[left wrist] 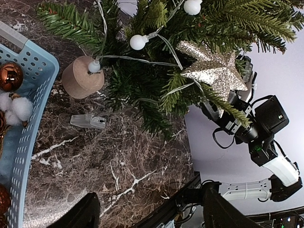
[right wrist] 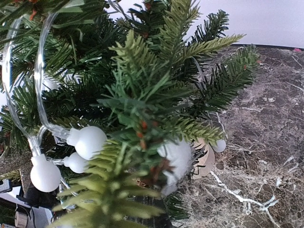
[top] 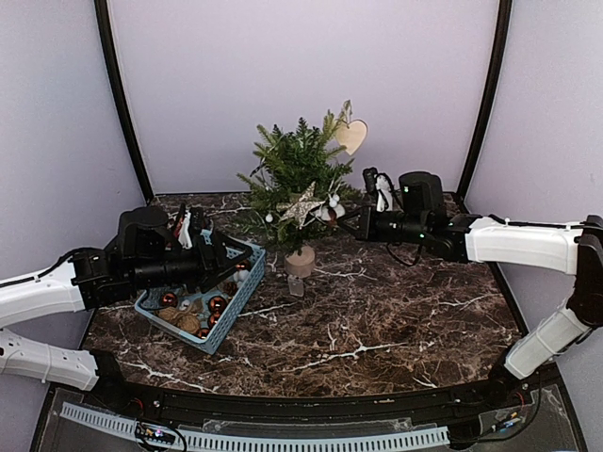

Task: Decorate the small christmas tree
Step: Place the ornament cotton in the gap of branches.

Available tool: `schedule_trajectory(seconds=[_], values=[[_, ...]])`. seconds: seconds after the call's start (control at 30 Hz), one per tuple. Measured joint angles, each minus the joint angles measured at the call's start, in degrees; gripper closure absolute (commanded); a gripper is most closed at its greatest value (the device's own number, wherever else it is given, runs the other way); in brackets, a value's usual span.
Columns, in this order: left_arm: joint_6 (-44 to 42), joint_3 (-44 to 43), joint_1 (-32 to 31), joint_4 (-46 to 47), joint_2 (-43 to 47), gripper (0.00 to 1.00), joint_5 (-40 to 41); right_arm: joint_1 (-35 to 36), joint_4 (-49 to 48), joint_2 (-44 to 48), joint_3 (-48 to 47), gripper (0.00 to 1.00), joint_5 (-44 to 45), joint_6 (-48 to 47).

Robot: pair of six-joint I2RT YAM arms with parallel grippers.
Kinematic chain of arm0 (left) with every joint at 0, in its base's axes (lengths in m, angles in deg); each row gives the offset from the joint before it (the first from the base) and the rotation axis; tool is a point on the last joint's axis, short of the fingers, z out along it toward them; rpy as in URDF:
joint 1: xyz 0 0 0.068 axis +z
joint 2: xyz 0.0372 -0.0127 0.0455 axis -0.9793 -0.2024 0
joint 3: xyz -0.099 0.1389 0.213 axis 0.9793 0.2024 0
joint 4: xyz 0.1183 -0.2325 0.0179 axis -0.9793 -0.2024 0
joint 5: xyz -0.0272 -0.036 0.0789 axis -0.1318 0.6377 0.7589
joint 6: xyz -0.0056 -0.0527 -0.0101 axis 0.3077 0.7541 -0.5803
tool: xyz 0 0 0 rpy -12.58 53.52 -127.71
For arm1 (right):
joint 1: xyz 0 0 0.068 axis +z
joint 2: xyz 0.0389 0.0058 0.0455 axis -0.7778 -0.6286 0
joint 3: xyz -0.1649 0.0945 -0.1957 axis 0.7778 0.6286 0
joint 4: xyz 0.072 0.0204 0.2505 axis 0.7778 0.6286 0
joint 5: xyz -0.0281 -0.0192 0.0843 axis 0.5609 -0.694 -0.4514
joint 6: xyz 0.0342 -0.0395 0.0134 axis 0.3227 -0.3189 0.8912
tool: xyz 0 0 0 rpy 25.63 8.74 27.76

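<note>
Small green fir christmas tree (top: 294,179), upper centre of dark marble table (top: 396,311), left gripper (left wrist: 149,213) spread wide, empty, by blue plastic basket (top: 240,301), right gripper (top: 347,218) closed at tree's right side, perhaps pinching white cotton ornament (right wrist: 90,141), pale wooden heart (top: 351,137) seen only from above.

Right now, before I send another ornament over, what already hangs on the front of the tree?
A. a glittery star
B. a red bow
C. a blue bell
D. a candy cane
A: a glittery star hangs among the front branches of the small christmas tree, next to the white bulbs of a light string.
</note>
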Motion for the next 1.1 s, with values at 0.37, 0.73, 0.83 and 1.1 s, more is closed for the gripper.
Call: schedule_trajectory(seconds=[0.37,0.73,0.83,1.1], values=[[0.02,1.2,0.0,-0.04,-0.04,0.23,0.07,0.0,-0.15,1.92,0.39,0.53,0.44,0.52],[-0.87,1.36,0.83,-0.5,0.07,0.23,0.09,-0.37,3.02,14.49,3.82,0.36,8.68,0.46],[-1.25,1.36,1.33,-0.48,0.04,0.25,0.0,-1.01,2.91,17.44,7.21,0.4,11.8,2.62],[-1.99,2.51,4.48,2.08,-2.8,0.29,-3.04,-2.23,0.63,14.82,16.63,0.46,13.79,9.22]])
